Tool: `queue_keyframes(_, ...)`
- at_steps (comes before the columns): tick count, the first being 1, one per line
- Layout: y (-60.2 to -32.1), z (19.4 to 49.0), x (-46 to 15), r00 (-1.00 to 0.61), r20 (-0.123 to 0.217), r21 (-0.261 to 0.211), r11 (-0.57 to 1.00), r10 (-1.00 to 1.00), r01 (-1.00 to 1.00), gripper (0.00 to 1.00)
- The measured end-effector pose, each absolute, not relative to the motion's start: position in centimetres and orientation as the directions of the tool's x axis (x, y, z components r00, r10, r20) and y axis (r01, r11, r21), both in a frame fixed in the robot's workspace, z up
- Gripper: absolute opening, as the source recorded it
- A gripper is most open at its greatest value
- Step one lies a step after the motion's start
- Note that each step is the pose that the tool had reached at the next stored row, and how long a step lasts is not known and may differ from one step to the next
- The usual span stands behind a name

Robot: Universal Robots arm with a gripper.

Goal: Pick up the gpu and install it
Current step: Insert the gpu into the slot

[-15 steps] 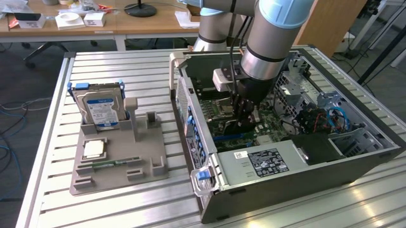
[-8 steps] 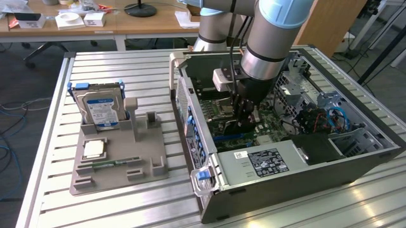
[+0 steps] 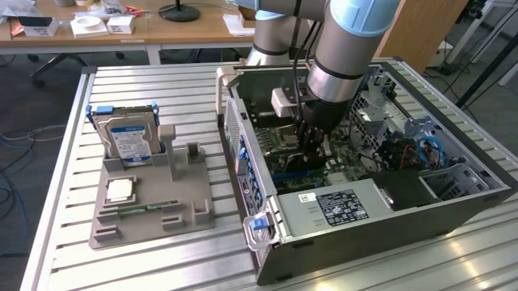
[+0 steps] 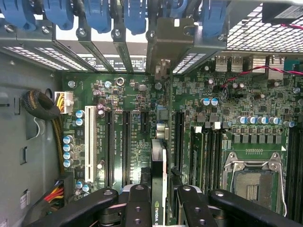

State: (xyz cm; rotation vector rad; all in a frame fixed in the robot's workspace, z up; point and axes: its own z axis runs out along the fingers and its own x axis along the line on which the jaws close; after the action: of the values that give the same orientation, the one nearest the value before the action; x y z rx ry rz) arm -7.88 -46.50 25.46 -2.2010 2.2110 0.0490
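The gpu (image 4: 158, 161) is a thin black card seen edge-on, with its pale metal end bracket (image 4: 168, 42) up against the case's rear slot row. My gripper (image 4: 162, 190) is shut on it, one black finger (image 4: 138, 201) on each side of the card. The card stands upright over the motherboard (image 4: 128, 94), between the long black expansion slots and the memory slots. In the exterior view the gripper (image 3: 312, 154) reaches down into the open computer case (image 3: 340, 254) with the black gpu (image 3: 301, 165) low over the board.
A grey holder (image 3: 150, 206) on the slatted table carries a blue-labelled hard drive (image 3: 127, 138), a square chip (image 3: 120, 190) and a green memory stick (image 3: 145, 209). Inside the case are a power supply (image 3: 332, 206), an empty processor socket (image 4: 251, 182), a white slot (image 4: 90, 146) and cable bundles (image 4: 42, 106).
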Motion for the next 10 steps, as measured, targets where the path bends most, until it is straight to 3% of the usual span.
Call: queue_keyframes(10, -46.5, 25.22, -7.89, -0.005, -0.037, 0.007, 0.004, -0.999, -1.0, 0.26)
